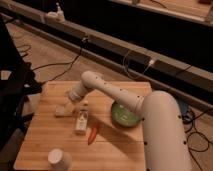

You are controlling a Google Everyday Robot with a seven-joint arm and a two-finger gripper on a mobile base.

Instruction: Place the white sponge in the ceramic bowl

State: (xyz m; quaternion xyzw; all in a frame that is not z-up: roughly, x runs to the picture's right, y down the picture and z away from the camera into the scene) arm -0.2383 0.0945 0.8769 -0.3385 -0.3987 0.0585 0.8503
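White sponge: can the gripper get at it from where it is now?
Probably yes. The gripper hangs open just beside the white sponge, with nothing between them. The white bottle lies apart, nearer the camera, seemingly out of the way.
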